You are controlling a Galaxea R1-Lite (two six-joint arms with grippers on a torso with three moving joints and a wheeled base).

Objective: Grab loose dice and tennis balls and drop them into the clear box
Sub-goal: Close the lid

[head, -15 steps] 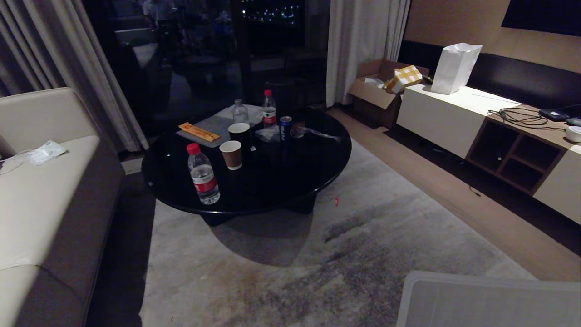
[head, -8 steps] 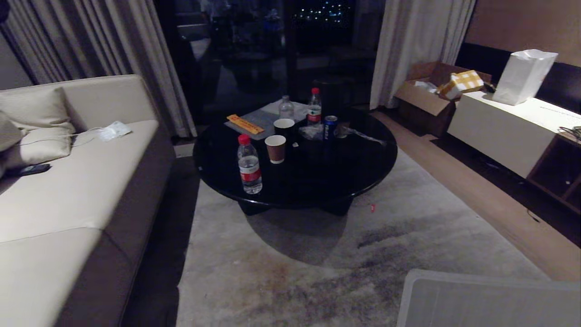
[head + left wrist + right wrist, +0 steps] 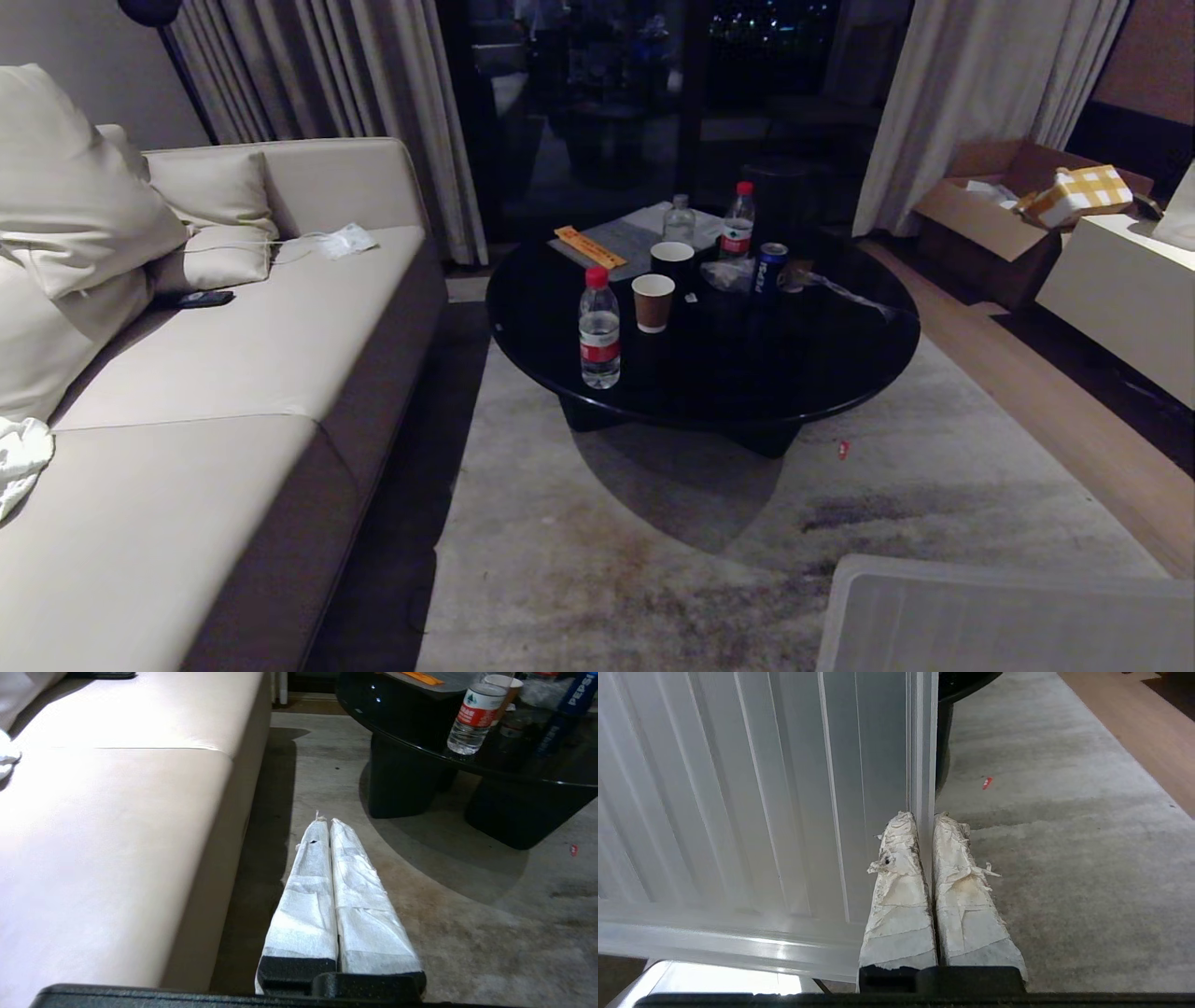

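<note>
Head view, items on round black table (image 3: 803, 392): three water bottles, two paper cups, one blue can (image 3: 770, 268). Right gripper (image 3: 924, 821), mine, pinches one ribbed translucent panel (image 3: 761, 812) edge. Left gripper (image 3: 325, 823) closed, empty, over rug. Dice, balls: none visible.

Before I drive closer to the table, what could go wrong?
1. The right gripper pinches only the edge of the ribbed panel; it could slip free or swing into the black table.
2. The water bottle stands near the table's rim; a bump might topple it.
</note>
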